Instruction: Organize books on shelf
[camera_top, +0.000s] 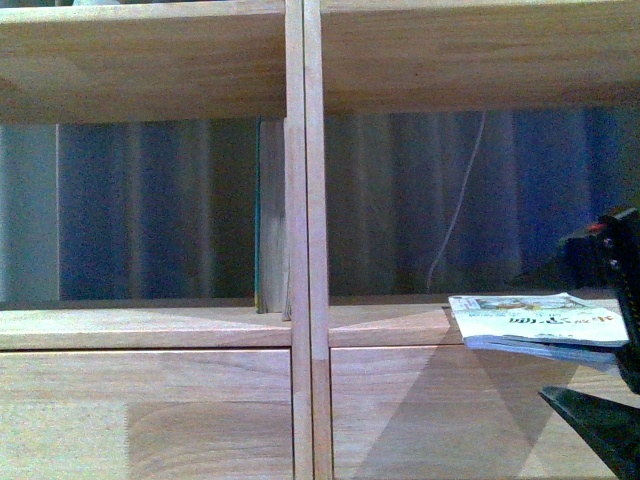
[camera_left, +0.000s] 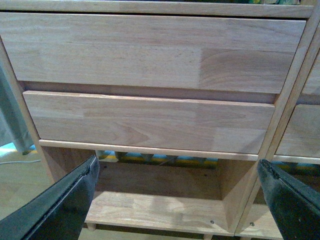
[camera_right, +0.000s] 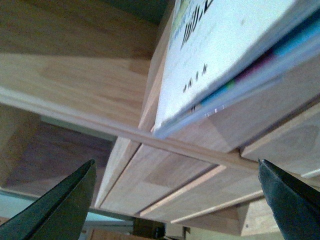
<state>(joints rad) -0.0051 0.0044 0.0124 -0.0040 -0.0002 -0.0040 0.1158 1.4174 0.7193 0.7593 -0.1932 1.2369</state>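
Observation:
The light wood shelf fills the front view. A thin dark-teal-edged book stands upright in the left compartment against the central double upright. The white-and-blue paperback lies flat at the front of the right compartment, overhanging its edge. My right gripper is open at the far right, beside that book. In the right wrist view the gripper is empty, with the paperback ahead of it, apart from the fingers. My left gripper is open and empty, facing two drawer fronts low on the shelf.
A blue curtain and a white cable hang behind the shelf. Below the drawers is an open bottom compartment on short legs. A floor shows beside it.

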